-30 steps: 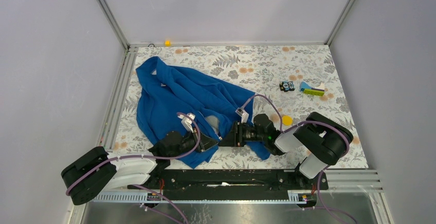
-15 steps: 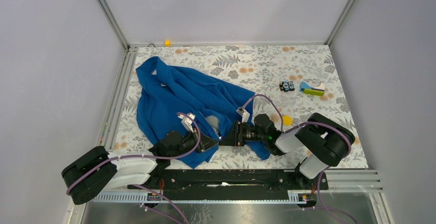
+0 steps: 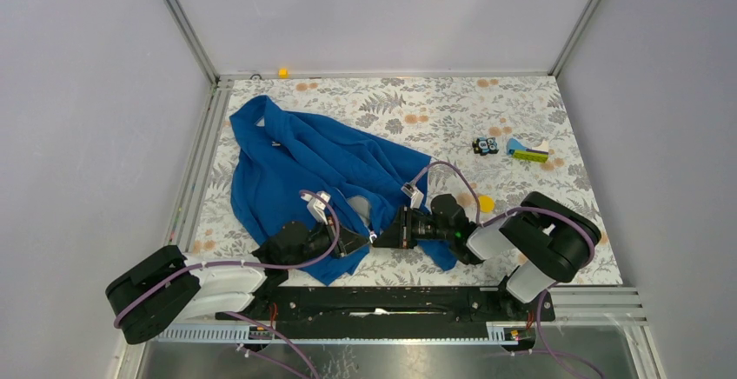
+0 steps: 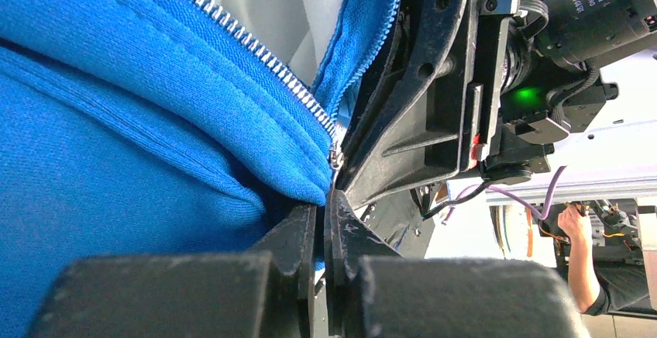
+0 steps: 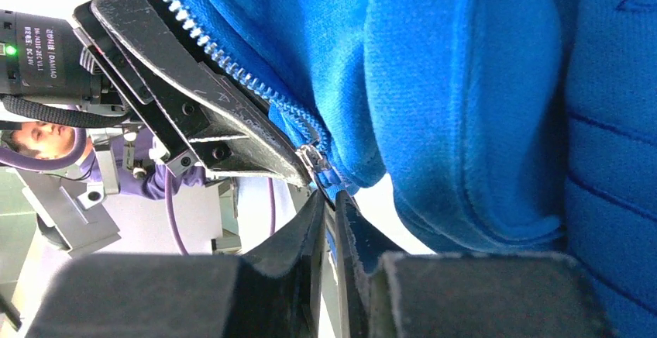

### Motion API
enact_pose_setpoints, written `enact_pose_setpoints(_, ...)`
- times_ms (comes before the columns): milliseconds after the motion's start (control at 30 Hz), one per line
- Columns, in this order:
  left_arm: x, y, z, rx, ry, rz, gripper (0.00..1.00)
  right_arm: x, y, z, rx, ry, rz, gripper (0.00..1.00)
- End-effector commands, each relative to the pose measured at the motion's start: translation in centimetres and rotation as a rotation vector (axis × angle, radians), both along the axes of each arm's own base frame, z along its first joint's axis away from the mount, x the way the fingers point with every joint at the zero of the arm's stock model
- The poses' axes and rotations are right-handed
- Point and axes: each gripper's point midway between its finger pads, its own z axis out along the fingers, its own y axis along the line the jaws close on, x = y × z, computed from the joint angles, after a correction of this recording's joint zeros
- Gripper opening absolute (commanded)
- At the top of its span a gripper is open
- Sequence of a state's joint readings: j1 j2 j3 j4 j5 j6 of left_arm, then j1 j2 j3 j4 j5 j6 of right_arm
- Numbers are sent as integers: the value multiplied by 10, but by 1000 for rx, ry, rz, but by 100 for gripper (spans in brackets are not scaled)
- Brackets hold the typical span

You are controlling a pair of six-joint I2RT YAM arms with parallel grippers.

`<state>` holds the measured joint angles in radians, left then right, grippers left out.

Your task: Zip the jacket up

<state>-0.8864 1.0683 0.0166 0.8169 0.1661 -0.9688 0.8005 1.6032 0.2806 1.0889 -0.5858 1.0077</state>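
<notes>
The royal-blue jacket (image 3: 300,166) lies spread on the left half of the table, with white lining showing at the open front. My left gripper (image 3: 362,239) and right gripper (image 3: 380,237) meet tip to tip at its bottom hem. In the left wrist view my left gripper (image 4: 323,202) is shut on the hem of the jacket (image 4: 116,144), just below the silvery zipper end (image 4: 335,156). In the right wrist view my right gripper (image 5: 331,202) is shut on the blue zipper tape of the jacket (image 5: 480,105), under the small slider (image 5: 312,156). The zipper teeth run apart above it.
A yellow disc (image 3: 485,202) lies right of the right wrist. A small black toy (image 3: 485,145) and a green and blue block (image 3: 528,154) lie at the back right. A small yellow object (image 3: 283,72) sits at the back edge.
The right arm has shifted very slightly; the left gripper stays closed and the right gripper has closed at the same spot on the hem.
</notes>
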Motion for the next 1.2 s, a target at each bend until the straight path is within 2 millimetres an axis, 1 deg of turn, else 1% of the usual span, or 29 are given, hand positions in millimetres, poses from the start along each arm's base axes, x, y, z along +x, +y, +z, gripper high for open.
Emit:
enact_pose_setpoints(0, -9, -7, 19, -75, -44, -58, 0, -3, 3, 16, 44, -23, 9, 12)
enact_pose_setpoints(133, -9, -6, 17, -70, -44, -57, 0, -8, 3, 21, 45, 29, 23, 1)
enact_pose_setpoints(233, -8, -6, 16, -67, -44, -53, 0, -9, 5, 32, 52, 63, 27, 0)
enact_pose_setpoints(333, -9, -6, 14, -61, -40, -57, 0, -3, 5, 41, 46, 84, -16, 0)
enact_pose_setpoints(433, -10, -6, 11, -50, -37, -67, 0, 8, 5, 46, 7, 91, -77, 0)
enact_pose_setpoints(467, -10, -7, 10, -44, -36, -71, 0, 14, 7, 51, 4, 75, -95, 0)
enact_pose_setpoints(600, -9, -12, 2, -4, -3, -83, 0, 34, 14, 62, -30, 27, -144, 0)
enact_pose_setpoints(767, -10, -15, -2, -15, 36, -87, 0, 49, 27, 58, -101, 20, -132, 0)
enact_pose_setpoints(800, -11, -15, -5, -12, 45, -87, 0, 52, 28, 57, -116, 18, -130, 0)
enact_pose_setpoints(933, -12, -14, -21, 29, 90, -72, 0, 60, 38, 63, -146, 8, -111, 0)
enact_pose_setpoints(1067, -17, -17, -26, 45, 90, -77, 0, 73, 51, 77, -165, 4, -95, 0)
enact_pose_setpoints(1167, -19, -17, -26, 43, 77, -69, 0, 88, 59, 92, -170, -13, -105, 0)
